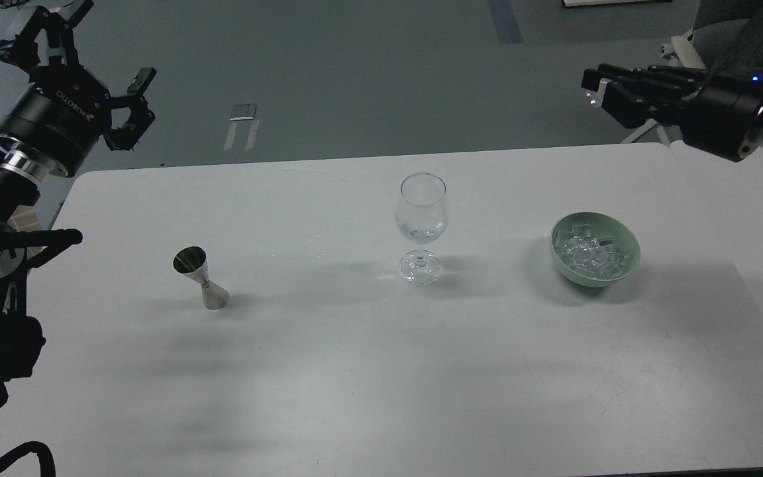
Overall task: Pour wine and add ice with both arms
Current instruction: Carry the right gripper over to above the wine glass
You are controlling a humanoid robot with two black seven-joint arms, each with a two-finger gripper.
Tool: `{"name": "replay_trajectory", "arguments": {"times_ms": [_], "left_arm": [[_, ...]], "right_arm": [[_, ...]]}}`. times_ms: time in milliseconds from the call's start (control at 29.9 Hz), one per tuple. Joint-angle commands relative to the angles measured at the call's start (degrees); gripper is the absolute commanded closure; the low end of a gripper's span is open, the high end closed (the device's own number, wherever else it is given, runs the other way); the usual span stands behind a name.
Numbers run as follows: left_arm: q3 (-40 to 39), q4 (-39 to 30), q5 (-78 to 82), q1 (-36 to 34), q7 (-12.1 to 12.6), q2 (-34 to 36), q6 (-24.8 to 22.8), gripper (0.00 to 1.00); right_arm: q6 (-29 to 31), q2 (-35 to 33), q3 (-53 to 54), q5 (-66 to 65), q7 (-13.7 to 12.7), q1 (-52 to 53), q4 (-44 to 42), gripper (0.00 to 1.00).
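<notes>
A clear wine glass (422, 212) stands upright at the table's middle, with a little clear wine (424, 232) in the bottom of its bowl. A pale green bowl (625, 271) at the right holds a heap of clear ice (587, 252) cubes. A steel jigger (200, 278) stands at the left. My left gripper (87, 56) is open and empty, raised beyond the table's far left corner. My right gripper (595, 87) hangs high above the far right edge, well above the bowl, fingers pressed together and pointing left. A pale glint shows at its tips; I cannot tell whether it is ice.
The white table (368, 384) spans the view; a second table top (752, 192) joins it at the right. A chair with dark cloth (732, 40) stands behind the right arm. Grey floor lies beyond the far edge.
</notes>
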Motion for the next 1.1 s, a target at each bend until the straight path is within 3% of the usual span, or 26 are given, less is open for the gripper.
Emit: {"name": "replay_trajectory", "arguments": {"times_ms": [0,234,568,1069], "left_arm": [[0.0,0.1,0.5,0.0,0.0,-0.1,0.1,0.02],[0.0,0.2,0.9,0.2,0.0,-0.2,0.1,0.02],[2.5,0.2,2.0,0.1,0.0,-1.4,0.2,0.02],[2.5,0.4,2.0,0.2,0.0,-2.0,0.2,0.02]], "right_arm": [[1.7,3.5,-9.0,1.0,0.0,9.8,-0.5,1.00],[3.7,7.4,-20.1,1.2,0.0,19.7,-0.6,1.00],[11.5,12.5,-31.6,5.3,1.2,30.5,-5.1,1.00],[11.5,20.0,-37.6,5.7,1.1,32.1,-13.3,1.00]]}}
